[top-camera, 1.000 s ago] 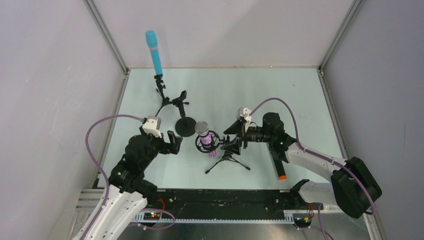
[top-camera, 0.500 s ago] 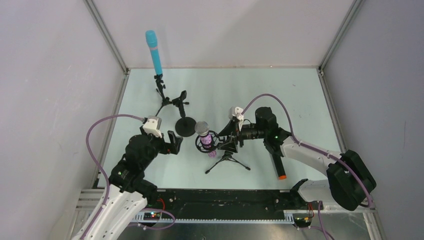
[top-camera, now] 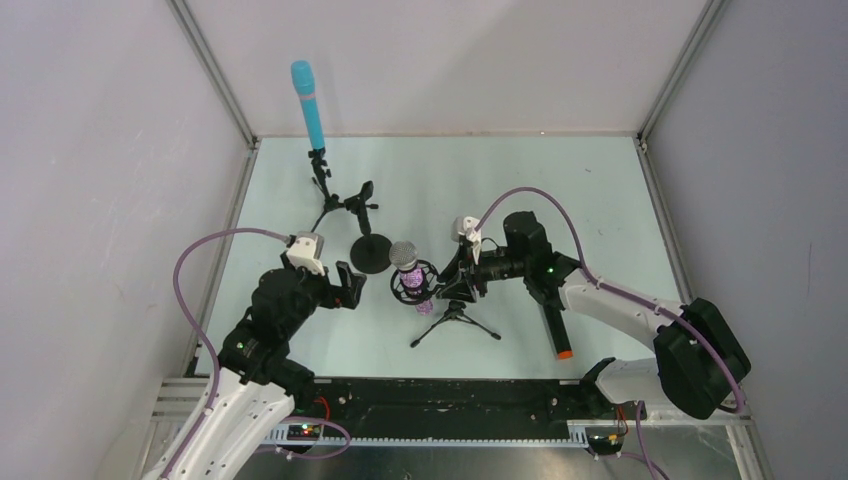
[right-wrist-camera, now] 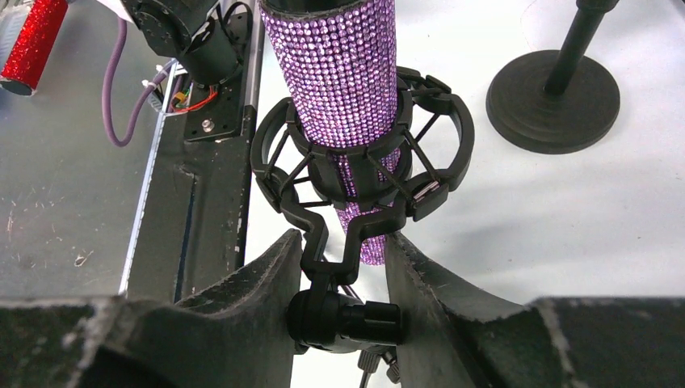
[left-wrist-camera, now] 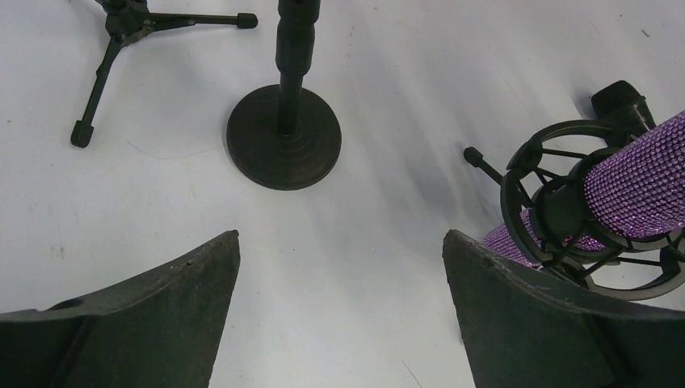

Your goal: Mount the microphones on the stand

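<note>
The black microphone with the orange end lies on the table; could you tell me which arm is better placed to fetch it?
Right, probably. The black microphone lies beside the right arm, though the right gripper must first release the shock mount. The open left gripper sits farther off, beyond that mount.

Purple microphone (right-wrist-camera: 343, 73) — body was clad in tiny glittering studs, rough and sparkling. Shock mount (right-wrist-camera: 436, 153) was matt black plastic. Round stand base (left-wrist-camera: 283, 137) was dull black, faintly dusty. Light blue microphone (top-camera: 309, 105) looked smooth. Table (top-camera: 560, 200) — pale, smooth, matt, lightly scuffed.
</note>
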Controlling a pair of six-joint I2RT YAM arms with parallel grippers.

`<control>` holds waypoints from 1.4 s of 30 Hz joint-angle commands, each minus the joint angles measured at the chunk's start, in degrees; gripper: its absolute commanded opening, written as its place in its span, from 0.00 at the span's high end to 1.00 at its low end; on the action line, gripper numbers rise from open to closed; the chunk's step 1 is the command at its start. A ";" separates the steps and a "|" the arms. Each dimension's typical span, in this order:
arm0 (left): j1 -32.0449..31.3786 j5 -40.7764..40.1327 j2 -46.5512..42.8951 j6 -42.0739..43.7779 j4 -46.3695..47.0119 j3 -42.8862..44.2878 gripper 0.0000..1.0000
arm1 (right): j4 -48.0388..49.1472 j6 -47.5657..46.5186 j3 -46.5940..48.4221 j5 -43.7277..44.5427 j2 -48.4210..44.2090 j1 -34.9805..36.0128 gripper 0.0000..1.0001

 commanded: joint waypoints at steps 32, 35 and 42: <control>0.17 0.54 -0.37 -0.50 1.33 0.41 0.02 | 6.61 6.17 3.62 20.66 -14.34 2.78 1.00; 0.14 0.48 -0.44 -0.52 1.31 0.40 0.02 | 8.57 6.67 3.62 23.20 -15.60 2.75 1.00; 0.21 0.55 -0.69 -0.50 1.28 0.40 0.02 | 12.40 7.21 3.62 29.46 -18.22 2.67 1.00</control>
